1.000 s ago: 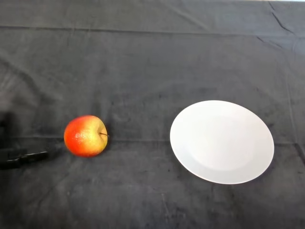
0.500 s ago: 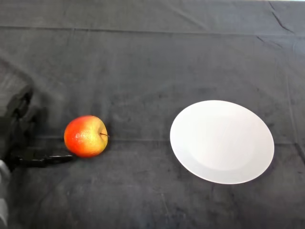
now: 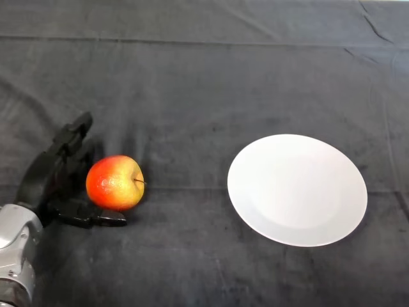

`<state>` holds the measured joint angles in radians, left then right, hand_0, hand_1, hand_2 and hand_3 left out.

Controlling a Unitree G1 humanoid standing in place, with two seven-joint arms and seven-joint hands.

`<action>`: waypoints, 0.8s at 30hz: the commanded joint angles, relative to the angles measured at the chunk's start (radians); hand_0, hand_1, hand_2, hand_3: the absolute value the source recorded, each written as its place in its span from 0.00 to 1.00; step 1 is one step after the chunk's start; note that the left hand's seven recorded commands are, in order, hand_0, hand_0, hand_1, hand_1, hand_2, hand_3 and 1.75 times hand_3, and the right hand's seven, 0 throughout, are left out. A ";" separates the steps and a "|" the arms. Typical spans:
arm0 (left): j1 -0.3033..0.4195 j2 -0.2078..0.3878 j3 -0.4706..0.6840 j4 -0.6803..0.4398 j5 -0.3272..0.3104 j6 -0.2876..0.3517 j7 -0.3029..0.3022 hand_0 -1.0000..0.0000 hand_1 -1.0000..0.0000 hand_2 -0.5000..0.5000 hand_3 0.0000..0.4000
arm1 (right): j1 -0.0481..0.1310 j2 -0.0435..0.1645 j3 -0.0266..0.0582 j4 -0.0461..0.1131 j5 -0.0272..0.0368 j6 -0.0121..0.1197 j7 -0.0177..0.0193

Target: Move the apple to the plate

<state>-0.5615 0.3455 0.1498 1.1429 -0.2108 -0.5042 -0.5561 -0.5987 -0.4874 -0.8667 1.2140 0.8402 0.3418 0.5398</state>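
A red and yellow apple point(image 3: 115, 182) lies on the dark cloth at the left, its stem pointing right. My left hand point(image 3: 48, 182) is right beside the apple on its left. The fingers point(image 3: 71, 137) reach up along the apple's far left side. The thumb point(image 3: 96, 219) lies along the cloth just under its near side. The hand is open around the apple and does not clasp it. A white plate point(image 3: 298, 189) lies empty to the right, well apart from the apple.
The dark cloth point(image 3: 204, 77) has creases across the back and at the far right.
My left hand has come in from the left edge and moved right up to the apple, fingers spread behind it and thumb under it. The apple and plate have not moved.
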 commanded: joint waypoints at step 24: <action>0.005 -0.038 -0.129 -0.007 0.052 -0.051 -0.094 0.00 1.00 0.00 1.00 | 0.001 -0.014 -0.0142 -0.007 0.0002 -0.001 -0.0065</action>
<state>-0.5658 0.3266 0.0557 1.1429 -0.1901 -0.5695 -0.6179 -0.5987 -0.4874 -0.8666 1.2140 0.8402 0.3418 0.5398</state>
